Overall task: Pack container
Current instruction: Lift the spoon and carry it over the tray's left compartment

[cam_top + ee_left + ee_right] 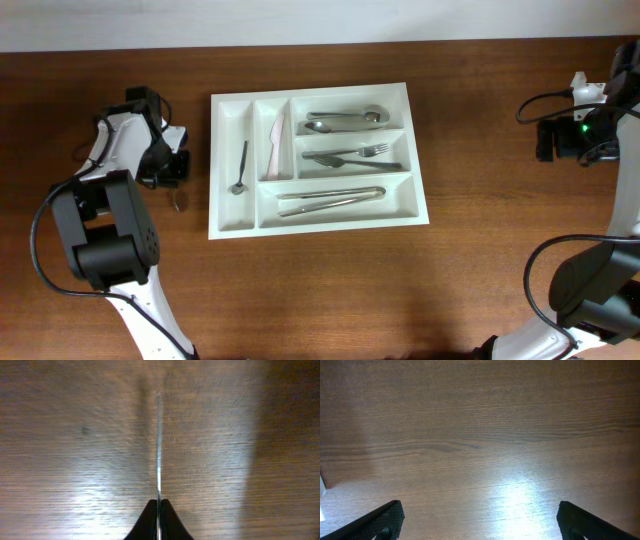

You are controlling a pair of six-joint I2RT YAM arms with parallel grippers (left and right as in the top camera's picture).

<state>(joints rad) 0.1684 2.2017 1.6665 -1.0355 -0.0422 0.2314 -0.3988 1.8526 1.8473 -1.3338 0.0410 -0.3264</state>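
The white container (316, 222) lies mid-table in the overhead view. It holds a small spoon (241, 170) and a pale utensil (275, 145) in the narrow compartments. Spoons (345, 120), forks (350, 156) and long metal pieces (330, 198) fill the long compartments. My left gripper (177, 172) is left of the container, above the table. In the left wrist view it (159, 502) is shut on a thin metal utensil (159, 445) seen edge-on, which points away over bare wood. My right gripper (546, 140) is far right, open and empty, as the right wrist view (480, 520) shows.
The wooden table (330, 290) has bare wood in front of the container and between it and the right arm. A pale wall edge (300, 20) runs along the back. The arm bases stand at the front left and front right.
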